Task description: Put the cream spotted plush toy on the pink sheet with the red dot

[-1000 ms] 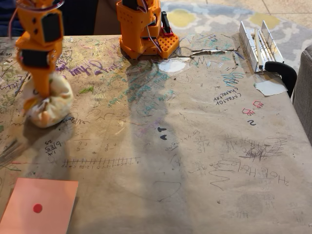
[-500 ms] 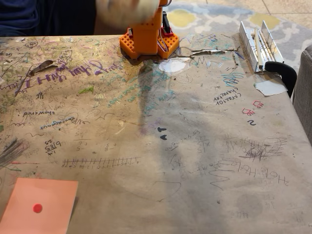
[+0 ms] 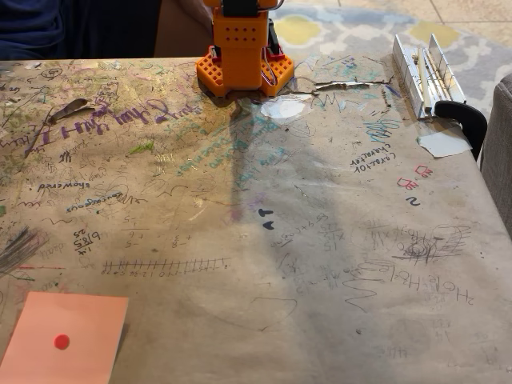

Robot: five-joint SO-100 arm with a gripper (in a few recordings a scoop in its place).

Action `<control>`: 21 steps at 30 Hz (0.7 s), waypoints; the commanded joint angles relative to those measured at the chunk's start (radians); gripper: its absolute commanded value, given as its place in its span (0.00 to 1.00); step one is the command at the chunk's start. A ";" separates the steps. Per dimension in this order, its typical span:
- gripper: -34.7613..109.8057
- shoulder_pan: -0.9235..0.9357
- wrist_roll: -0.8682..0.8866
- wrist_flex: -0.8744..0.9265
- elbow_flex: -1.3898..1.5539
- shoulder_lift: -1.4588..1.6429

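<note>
One broad table point(image 3: 320, 240), covered in brown paper thick with scribbles, takes up most of the fixed view, and at its far edge stands the orange arm base point(image 3: 240, 48), its upper links running out past the top of the picture. From what we have, we cannot tell whether the jaws are clenched, released or grasping anything, and we cannot tell where the cream spotted plush toy is. That uncertainty is our first worry: if the toy is being carried high, a weak pinch on soft plush could let it fall short of the goal. Over at the right, a metal rail point(image 3: 424, 72) with a black clamp point(image 3: 464, 116) sits well apart from the likely path, so we judge it no hazard. The pink sheet with the red dot point(image 3: 72, 328) lies flat at the near left corner, well apart from the base, partly cut by the picture's lower edge. We judge this a long reach, where aim may be loosest. Loose paper may slide or curl if the gripper brushes it, and a rounded toy could roll off. The white paper scrap point(image 3: 444, 144) at the right should not be mistaken for it. Smallest, the red dot point(image 3: 61, 342) sits at about the sheet's middle.
</note>
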 commanded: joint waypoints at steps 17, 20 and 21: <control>0.62 0.295 -0.430 -0.377 0.224 -0.874; 0.60 0.264 -0.430 -0.379 0.321 -0.761; 0.59 0.252 -0.425 -0.370 0.336 -0.744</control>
